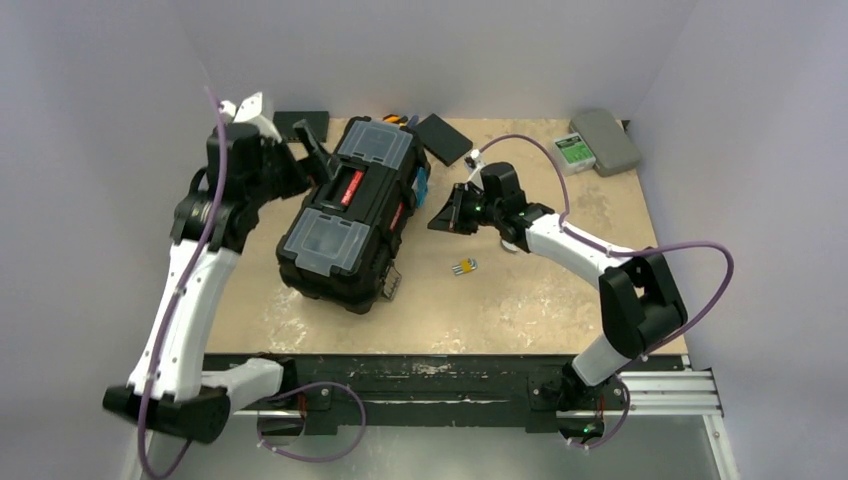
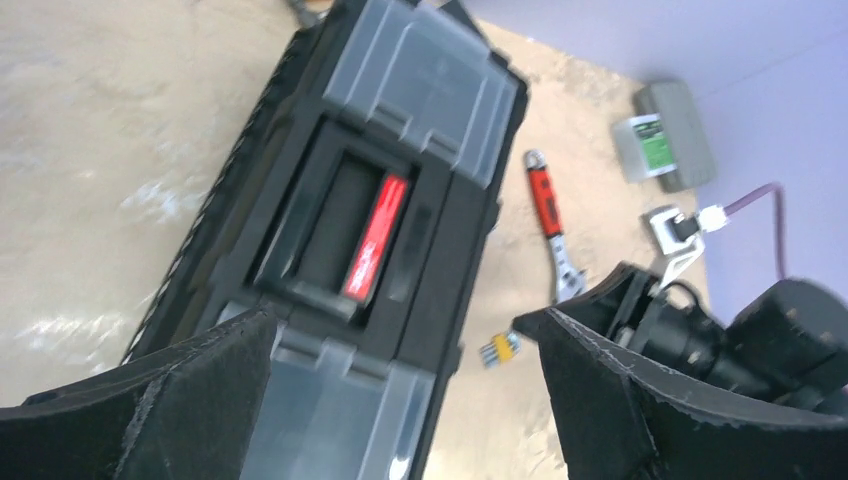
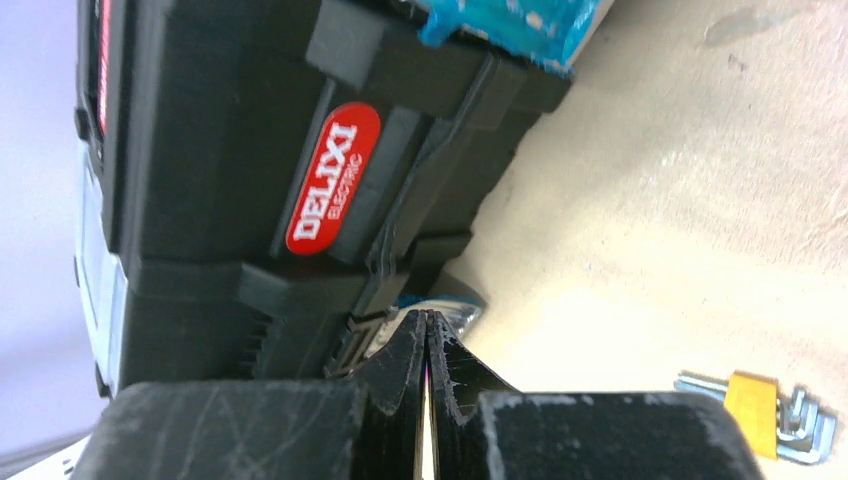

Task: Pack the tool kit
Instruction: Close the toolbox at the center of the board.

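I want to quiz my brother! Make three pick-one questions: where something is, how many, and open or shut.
1. Where are the yellow hex keys? A on the toolbox. B on the table, right of the toolbox. C under the toolbox.
2. How many clear lids has the toolbox? A four. B three. C two.
3. The right gripper is: A shut. B open. C holding the keys.
Answers: B, they lie on bare table; C, one lid at each end of the handle; A, its fingers press together.

Scuffed beige tabletop (image 1: pixel 560 300) between pale lilac walls (image 1: pixel 450 50)
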Controlling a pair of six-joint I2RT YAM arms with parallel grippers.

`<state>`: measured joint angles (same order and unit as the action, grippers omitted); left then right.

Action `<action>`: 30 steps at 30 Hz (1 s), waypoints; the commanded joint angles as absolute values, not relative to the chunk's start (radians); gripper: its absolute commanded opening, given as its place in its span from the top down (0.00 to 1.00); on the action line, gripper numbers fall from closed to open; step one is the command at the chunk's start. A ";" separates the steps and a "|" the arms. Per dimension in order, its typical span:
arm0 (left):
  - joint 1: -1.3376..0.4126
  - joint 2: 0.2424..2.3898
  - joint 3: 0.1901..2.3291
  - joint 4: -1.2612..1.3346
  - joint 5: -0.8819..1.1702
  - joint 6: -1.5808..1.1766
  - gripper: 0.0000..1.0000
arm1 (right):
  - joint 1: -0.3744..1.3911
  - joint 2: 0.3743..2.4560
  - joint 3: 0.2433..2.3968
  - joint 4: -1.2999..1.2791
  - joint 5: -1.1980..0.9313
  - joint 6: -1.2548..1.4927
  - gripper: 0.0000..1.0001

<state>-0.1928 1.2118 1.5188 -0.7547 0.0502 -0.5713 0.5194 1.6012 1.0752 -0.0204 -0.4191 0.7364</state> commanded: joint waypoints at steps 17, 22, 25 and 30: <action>0.038 0.758 0.946 -0.839 0.062 -0.469 0.00 | 0.557 1.448 0.898 0.079 -0.448 0.651 1.00; 0.046 0.772 0.851 -0.725 0.246 -0.501 0.00 | 0.568 1.455 0.889 0.091 -0.458 0.644 1.00; 0.046 0.806 0.842 -0.723 0.248 -0.503 0.00 | 0.577 1.469 0.890 0.099 -0.470 0.648 1.00; 0.046 0.837 0.825 -0.680 0.344 -0.530 0.00 | 0.601 1.499 0.897 0.131 -0.480 0.658 1.00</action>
